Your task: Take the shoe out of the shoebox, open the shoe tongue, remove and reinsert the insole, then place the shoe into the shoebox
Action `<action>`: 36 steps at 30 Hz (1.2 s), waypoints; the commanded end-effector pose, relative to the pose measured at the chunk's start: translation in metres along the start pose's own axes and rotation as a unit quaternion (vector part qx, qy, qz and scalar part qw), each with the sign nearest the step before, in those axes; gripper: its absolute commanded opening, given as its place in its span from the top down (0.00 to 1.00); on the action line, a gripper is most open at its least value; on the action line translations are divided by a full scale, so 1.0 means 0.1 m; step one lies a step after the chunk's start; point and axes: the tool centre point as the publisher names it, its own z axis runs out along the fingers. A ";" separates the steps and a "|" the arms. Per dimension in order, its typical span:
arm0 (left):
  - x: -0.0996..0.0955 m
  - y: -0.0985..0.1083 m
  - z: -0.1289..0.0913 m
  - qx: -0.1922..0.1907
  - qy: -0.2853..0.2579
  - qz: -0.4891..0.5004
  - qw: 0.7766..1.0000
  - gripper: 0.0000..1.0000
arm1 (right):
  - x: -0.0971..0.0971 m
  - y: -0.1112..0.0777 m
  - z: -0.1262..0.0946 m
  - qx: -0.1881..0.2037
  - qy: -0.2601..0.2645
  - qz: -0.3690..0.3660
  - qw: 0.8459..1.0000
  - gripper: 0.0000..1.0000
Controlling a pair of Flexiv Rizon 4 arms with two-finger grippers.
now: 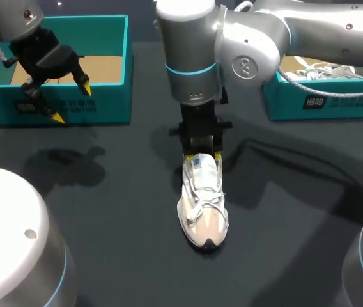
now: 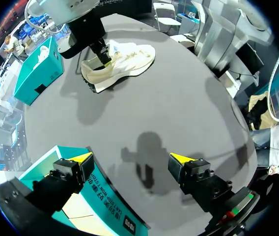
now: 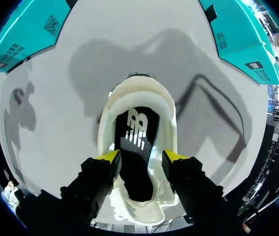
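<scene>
Three things on a dark grey matte table (image 1: 98, 217).
A white lace-up sneaker (image 1: 202, 211) stands at the middle, toe towards the near edge. An open teal cardboard shoebox (image 1: 108, 96) sits far left and a second teal cardboard shoebox (image 1: 335, 105) far right, both well apart from it.

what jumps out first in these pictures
A white shoe lies in the middle of the table, toe toward the near edge, with the right gripper down at its heel end and the black insole showing inside. The left gripper hangs open over the front edge of a teal box at far left. A second box sits far right.
</scene>
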 end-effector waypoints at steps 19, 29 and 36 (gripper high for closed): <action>0.00 0.00 0.00 -0.001 0.001 0.000 1.000 0.00 | -0.04 -0.06 0.02 -0.016 0.004 -0.001 1.000 0.00; 0.00 0.00 0.00 -0.001 0.001 0.000 1.000 0.00 | -0.06 -0.10 -0.06 -0.041 0.004 0.001 0.999 0.00; 0.00 0.00 0.00 -0.001 0.001 0.000 1.000 0.00 | -0.09 -0.11 -0.17 -0.089 0.001 0.011 0.996 0.00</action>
